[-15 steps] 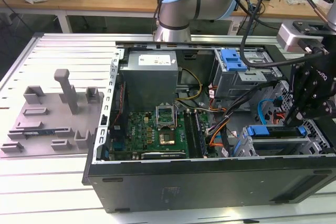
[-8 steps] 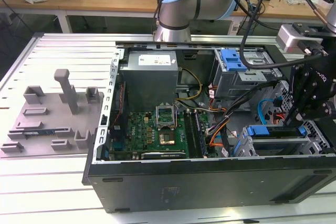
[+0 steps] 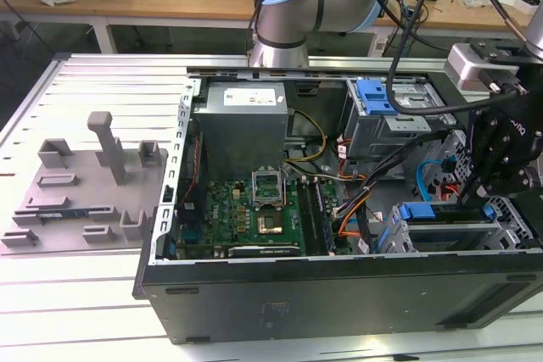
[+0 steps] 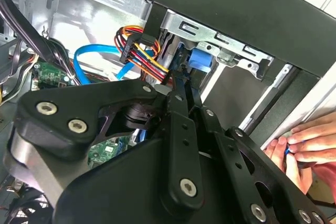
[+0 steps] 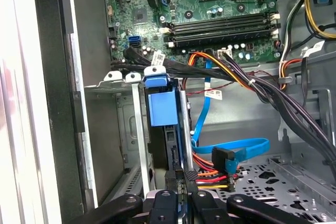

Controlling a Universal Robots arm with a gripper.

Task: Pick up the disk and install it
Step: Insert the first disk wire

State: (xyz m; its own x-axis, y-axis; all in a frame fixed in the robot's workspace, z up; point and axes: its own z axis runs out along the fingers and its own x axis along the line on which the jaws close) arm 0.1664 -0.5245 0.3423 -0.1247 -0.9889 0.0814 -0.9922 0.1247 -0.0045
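Black pincer (image 5: 178,184) fills near edge of first wrist view, fingers clenched on blue-framed disk (image 5: 164,111). Disk stands on edge, all the way down in metal drive bay (image 5: 118,129) at computer case's (image 3: 339,294) front corner, exterior view's right. Motherboard (image 5: 210,3) beyond; blue data cable (image 5: 231,148) and orange power wires (image 5: 210,174) just beside bay. Person's hand (image 4: 302,145) at case's outer wall. Step judged: install, seating stage. Next move calls for releasing disk and backing away, cables kept clear.
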